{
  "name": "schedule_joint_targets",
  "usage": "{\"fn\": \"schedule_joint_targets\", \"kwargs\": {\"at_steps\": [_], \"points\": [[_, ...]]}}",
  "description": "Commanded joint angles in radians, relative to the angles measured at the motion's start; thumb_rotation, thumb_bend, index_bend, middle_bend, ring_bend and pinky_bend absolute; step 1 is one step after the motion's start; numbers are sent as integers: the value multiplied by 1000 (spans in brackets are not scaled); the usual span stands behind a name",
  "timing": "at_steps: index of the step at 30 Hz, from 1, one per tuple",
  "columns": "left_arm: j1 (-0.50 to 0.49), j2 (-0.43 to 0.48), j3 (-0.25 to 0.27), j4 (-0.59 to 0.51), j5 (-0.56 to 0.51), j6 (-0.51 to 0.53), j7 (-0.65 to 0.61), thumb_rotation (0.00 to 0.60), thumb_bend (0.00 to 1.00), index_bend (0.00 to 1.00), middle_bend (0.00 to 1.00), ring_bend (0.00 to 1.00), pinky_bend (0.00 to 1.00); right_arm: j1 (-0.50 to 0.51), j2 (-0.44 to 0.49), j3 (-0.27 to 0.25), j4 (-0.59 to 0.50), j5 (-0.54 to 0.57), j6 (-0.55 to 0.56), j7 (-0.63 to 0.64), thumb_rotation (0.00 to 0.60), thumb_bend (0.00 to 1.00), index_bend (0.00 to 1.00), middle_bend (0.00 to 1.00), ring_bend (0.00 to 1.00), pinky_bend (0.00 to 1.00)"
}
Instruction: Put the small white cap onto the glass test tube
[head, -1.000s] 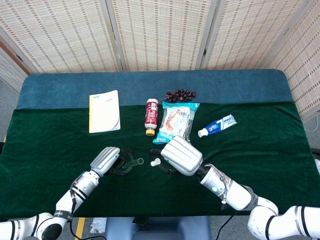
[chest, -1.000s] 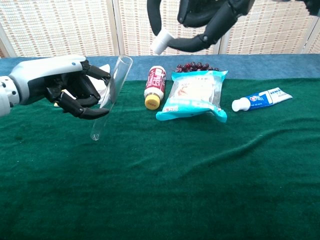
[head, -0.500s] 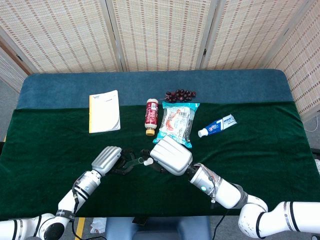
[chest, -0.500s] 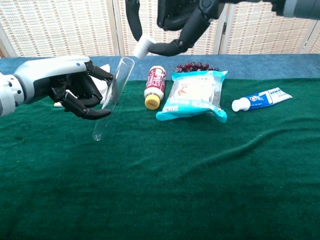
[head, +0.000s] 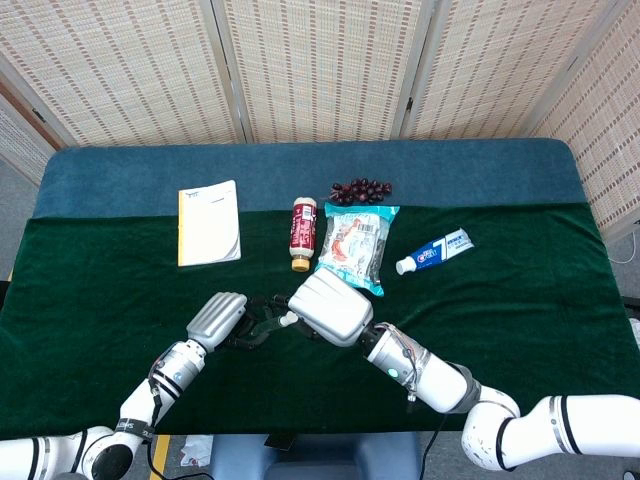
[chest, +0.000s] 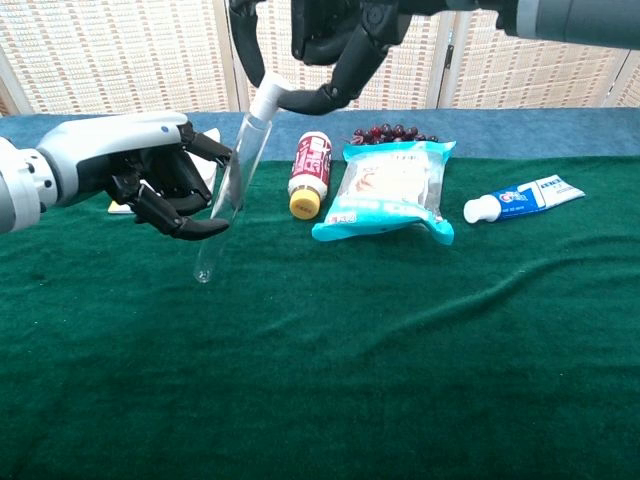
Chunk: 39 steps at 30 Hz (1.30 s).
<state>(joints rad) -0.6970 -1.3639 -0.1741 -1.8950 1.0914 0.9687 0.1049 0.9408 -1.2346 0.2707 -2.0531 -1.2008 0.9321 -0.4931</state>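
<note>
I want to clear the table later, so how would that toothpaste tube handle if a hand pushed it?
The toothpaste tube lies flat, so it would probably slide rather than roll. Its body looks soft and may dent when squeezed. The white cap end looks stiffer.

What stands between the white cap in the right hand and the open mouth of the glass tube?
Nothing visible does. The right hand holds the white cap right at the mouth of the glass test tube, which the left hand holds tilted.

Woven-reed screen panels (head: 320, 65) behind, table (head: 120, 270) w/ green cloth, blue back strip.
</note>
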Motion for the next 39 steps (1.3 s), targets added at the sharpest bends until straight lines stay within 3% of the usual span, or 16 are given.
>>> {"fn": "schedule_joint_targets", "kwargs": {"at_steps": [1,39], "points": [[-2,0,-1,-2,-4,0,2,600,498,732,942,901,836,7,-4,-2,0,8,1,-8,589,599,838,1000,1000,1000],[-19,29,-2,-30,-55,8,42,600,499,737,942,901,836,83,-62,-54,55,108,35,-121,589,600,843,1000,1000,1000]]}}
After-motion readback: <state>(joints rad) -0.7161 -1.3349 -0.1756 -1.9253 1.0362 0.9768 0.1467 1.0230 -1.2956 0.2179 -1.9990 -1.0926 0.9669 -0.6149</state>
